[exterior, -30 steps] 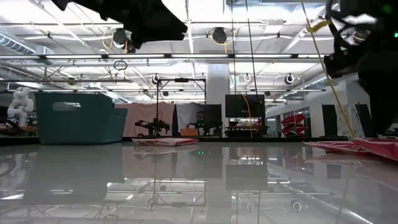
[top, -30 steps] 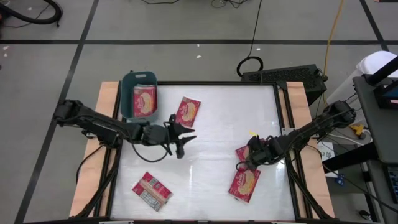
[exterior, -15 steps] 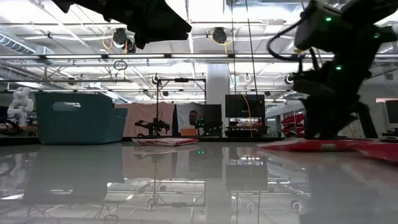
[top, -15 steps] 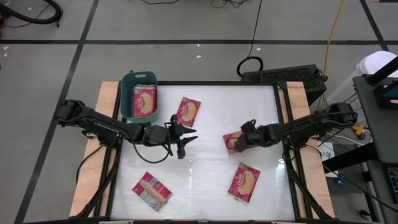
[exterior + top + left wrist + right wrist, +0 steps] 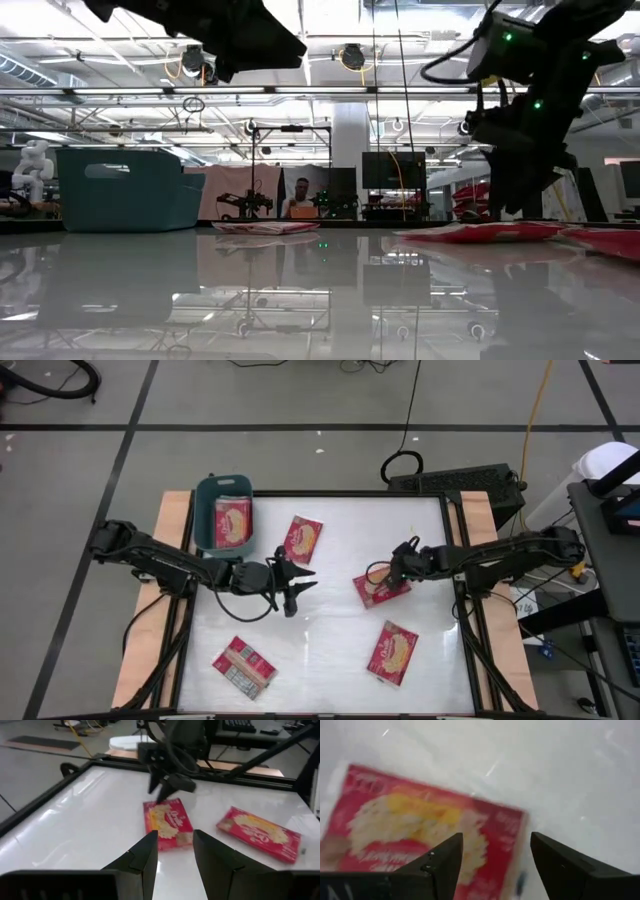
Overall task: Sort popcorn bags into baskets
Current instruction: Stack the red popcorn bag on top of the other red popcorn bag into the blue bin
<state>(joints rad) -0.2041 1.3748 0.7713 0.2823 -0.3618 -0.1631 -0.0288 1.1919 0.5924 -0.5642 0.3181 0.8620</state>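
Bench point(image 5: 330, 620) — white glossy top, dark frame, pale wood strips at 3 and 9 o'clock edges.

Left arm point(image 5: 150, 560) reaches in from 9 o'clock; right arm point(image 5: 510, 555) from 3 o'clock.

Teal basket point(image 5: 222, 512) sits at the bench's 10 o'clock corner, popcorn bags stacked in it, yellow picture up. In the low view the basket point(image 5: 125, 188) stands at the far left.

Four more packets lie flat on the bench:
- one near 12 o'clock point(image 5: 301, 540), just beside the basket's 3 o'clock side, picture up;
- one right of centre point(image 5: 378, 589), picture up, under the right arm's jaws;
- one toward 5 o'clock point(image 5: 392, 653), picture up;
- one toward 7 o'clock point(image 5: 243, 666), white-grey label up.

Left gripper point(image 5: 297, 586) hovers left of centre, between the 12 o'clock packet and the 7 o'clock one, touching neither. Jaws stand partly apart and empty — the left wrist view shows a clear gap between its fingers point(image 5: 142, 857).

Right gripper point(image 5: 399, 568) is low over the centre-right packet's 2 o'clock corner. Jaws spread wide; in the right wrist view the fingers point(image 5: 437, 865) straddle the packet's edge point(image 5: 420, 835) without closing on it. Low view shows this gripper point(image 5: 510, 205) down at the packet, which lies flat on the bench.
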